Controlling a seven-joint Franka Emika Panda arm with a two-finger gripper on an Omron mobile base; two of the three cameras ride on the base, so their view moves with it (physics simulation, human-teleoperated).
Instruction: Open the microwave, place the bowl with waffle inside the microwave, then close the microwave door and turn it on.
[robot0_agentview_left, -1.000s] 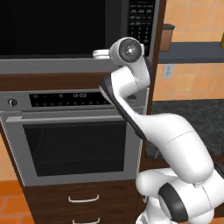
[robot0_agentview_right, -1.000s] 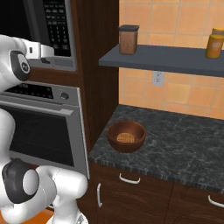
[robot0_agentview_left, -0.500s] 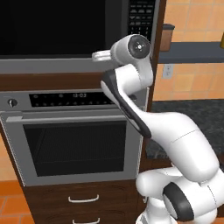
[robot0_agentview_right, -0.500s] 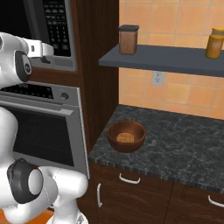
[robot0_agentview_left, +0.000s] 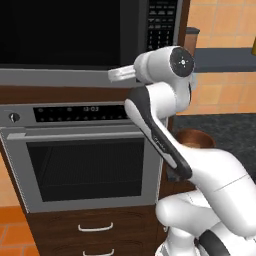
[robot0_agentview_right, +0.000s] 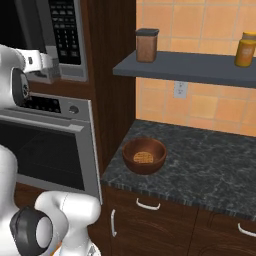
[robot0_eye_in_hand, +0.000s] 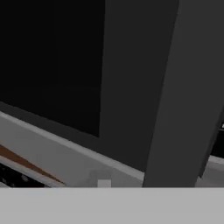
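I've got the gripper (robot0_agentview_right: 50, 67) up at the door (robot0_agentview_left: 60, 35)'s handle (robot0_eye_in_hand: 183, 92) to pull it open, can't tell its jaw gap, holding nothing I can see, bowl (robot0_agentview_right: 144, 155) waiting by the counter (robot0_agentview_right: 210, 165)'s left edge.

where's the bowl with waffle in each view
Left base view: the bowl with waffle peeks out right of centre, mostly hidden behind the arm, on the dark counter.
Right base view: it sits in full sight at centre, near the counter's left front corner, waffle inside.
Hand view: not in it; that camera faces the microwave door.
Shared landmark: the microwave keypad, up and left of the bowl in both base views.
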